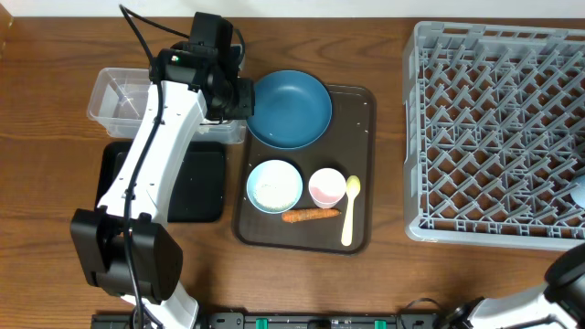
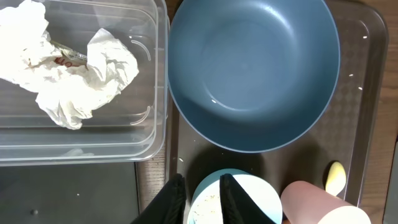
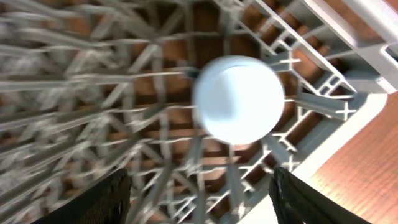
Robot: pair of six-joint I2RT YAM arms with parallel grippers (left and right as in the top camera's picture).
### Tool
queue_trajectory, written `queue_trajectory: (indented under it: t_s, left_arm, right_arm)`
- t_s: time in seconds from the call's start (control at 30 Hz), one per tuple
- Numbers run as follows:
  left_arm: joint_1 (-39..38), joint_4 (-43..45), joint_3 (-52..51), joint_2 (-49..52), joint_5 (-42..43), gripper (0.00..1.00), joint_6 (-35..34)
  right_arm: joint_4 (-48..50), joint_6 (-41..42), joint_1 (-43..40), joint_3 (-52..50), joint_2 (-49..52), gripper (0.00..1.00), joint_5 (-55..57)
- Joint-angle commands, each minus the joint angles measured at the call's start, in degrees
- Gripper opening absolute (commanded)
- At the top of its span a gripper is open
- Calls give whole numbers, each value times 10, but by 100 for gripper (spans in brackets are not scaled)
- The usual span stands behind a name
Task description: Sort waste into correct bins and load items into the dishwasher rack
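Left pincer (image 2: 202,182) — narrowly parted, empty — points toward the small light blue bowl (image 2: 256,196); this arm is nearer.

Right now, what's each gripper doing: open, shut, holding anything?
Left gripper: narrowly open, holding nothing.
Right gripper: wide open, empty, above the light blue cup in the grey plastic lattice rack.

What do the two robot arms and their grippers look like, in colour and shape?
The left arm has white links, black joints and a thin black cable. Of the right arm only a black-and-white part shows. The left gripper and right gripper have black fingers.
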Motion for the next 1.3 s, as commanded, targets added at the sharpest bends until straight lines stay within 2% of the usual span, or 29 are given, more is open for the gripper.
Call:
queue_trajectory:
  t_s: [0.0, 0.1, 0.2, 0.37, 0.8, 1.27]
  left_arm:
    - [0, -2, 5, -1, -1, 27, 5]
    - [-7, -2, 4, -1, -1, 35, 5]
    - [-22, -2, 1, -1, -1, 42, 5]
    - [-54, -8, -15, -1, -1, 47, 5]
    - [-146, -9, -110, 0, -1, 49, 5]
    - [-229, -7, -117, 5, -1, 49, 5]
  right_arm:
    - [-9, -22, 6, 14, -34, 71, -103]
    - [-23, -59, 30, 14, -40, 71, -167]
    - [-38, -85, 70, 14, -40, 71, -185]
    - [-45, -104, 150, 14, -40, 72, -184]
    - [-39, -106, 328, 14, -40, 76, -129]
    - [-30, -106, 362, 13, -40, 80, -126]
